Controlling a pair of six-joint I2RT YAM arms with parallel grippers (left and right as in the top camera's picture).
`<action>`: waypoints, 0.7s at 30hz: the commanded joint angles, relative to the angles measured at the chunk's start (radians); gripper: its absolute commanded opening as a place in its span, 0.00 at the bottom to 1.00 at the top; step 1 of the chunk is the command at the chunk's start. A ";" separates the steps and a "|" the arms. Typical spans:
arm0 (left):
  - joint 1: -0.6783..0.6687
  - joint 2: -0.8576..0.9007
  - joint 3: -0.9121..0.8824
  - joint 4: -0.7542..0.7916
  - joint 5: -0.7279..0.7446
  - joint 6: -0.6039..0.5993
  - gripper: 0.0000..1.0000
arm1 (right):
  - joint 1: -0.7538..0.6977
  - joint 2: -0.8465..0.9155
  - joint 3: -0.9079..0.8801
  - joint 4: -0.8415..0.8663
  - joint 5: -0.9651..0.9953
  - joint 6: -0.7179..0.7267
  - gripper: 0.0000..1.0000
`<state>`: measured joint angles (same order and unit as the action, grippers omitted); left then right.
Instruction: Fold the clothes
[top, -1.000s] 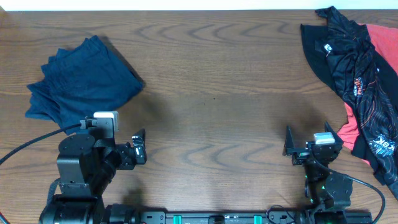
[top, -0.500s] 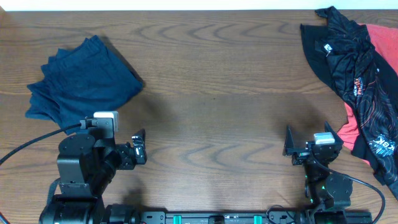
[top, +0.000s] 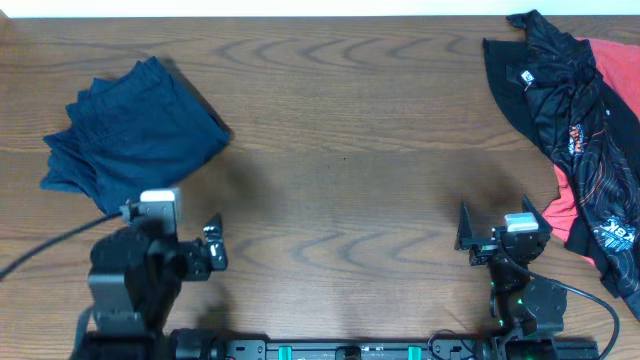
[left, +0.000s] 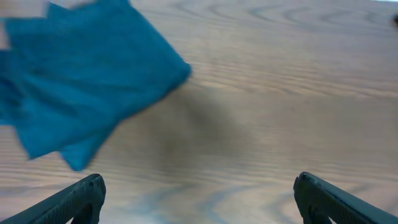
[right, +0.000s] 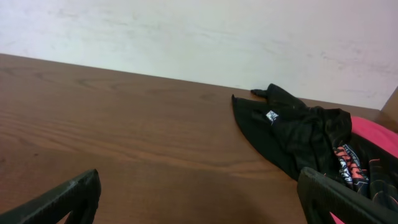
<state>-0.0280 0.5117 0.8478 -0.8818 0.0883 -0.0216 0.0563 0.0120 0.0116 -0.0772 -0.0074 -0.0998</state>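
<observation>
Dark navy-blue shorts (top: 130, 135) lie folded at the table's far left; they also show in the left wrist view (left: 81, 74), blurred. My left gripper (top: 213, 245) is open and empty, near the table's front edge, below and right of the shorts; its fingertips show wide apart in the left wrist view (left: 199, 196). My right gripper (top: 463, 230) is open and empty near the front right; in the right wrist view (right: 199, 196) both fingers stand wide apart over bare wood.
A black and red patterned garment (top: 580, 110) lies crumpled at the far right edge, also in the right wrist view (right: 311, 140). The wooden table (top: 340, 150) stretches between the two garments. A pale wall (right: 199, 37) stands behind the table.
My left arm has shifted slightly left and toward the front edge. The right arm, the shorts and the black garment have not moved.
</observation>
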 joint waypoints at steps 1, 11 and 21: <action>0.018 -0.095 -0.094 0.029 -0.060 0.050 0.98 | -0.027 -0.005 -0.005 0.002 0.000 -0.017 0.99; 0.032 -0.382 -0.593 0.540 -0.057 0.100 0.98 | -0.027 -0.005 -0.005 0.002 0.000 -0.018 0.99; 0.032 -0.485 -0.844 0.848 -0.051 0.100 0.98 | -0.027 -0.005 -0.005 0.002 0.000 -0.018 0.99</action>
<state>-0.0006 0.0555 0.0238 -0.0265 0.0448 0.0612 0.0368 0.0120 0.0109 -0.0765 -0.0078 -0.1066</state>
